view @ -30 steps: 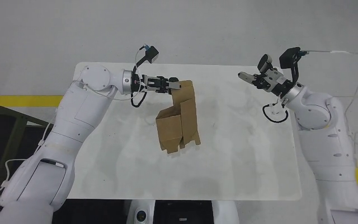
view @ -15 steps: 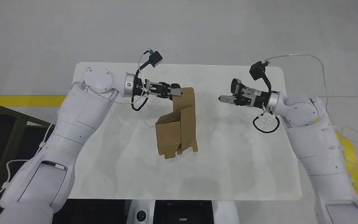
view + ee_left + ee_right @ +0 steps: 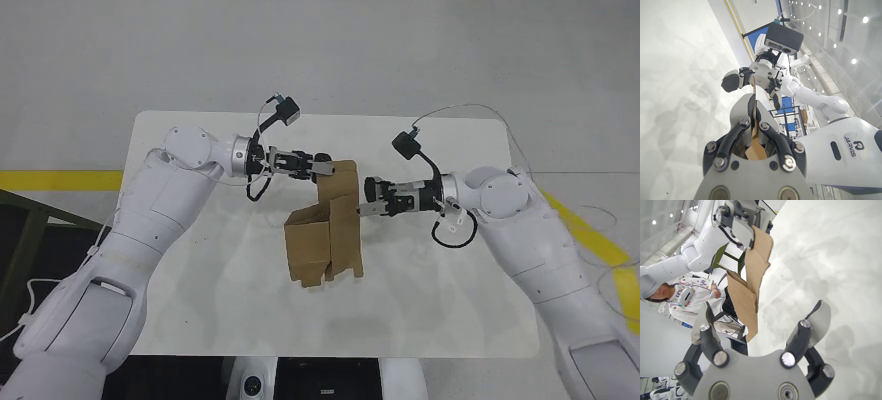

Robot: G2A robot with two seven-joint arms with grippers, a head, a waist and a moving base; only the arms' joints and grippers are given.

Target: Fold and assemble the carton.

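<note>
The carton [image 3: 325,225], brown cardboard and only partly opened, is at the centre of the top view, over the middle of the white tabletop [image 3: 200,300]. It runs lengthwise from the upper centre of the frame toward the lower centre. An open, box-shaped section is on its left side and loose flaps are at its lower end. Whether that lower end rests on the tabletop cannot be told.

The left hand [image 3: 322,168] comes in from the upper left of the frame and is pressed together on the carton's upper edge. In the left wrist view the thin cardboard edge is pinched between its two fingers.

The right hand [image 3: 364,199] comes in from the right of the frame, level with the carton's upper half, with its fingers spread wide. Its fingertips are just beside the carton's right edge, and whether they touch it cannot be told. In the right wrist view the carton is in the upper middle of the frame, ahead of the spread fingers.
</note>
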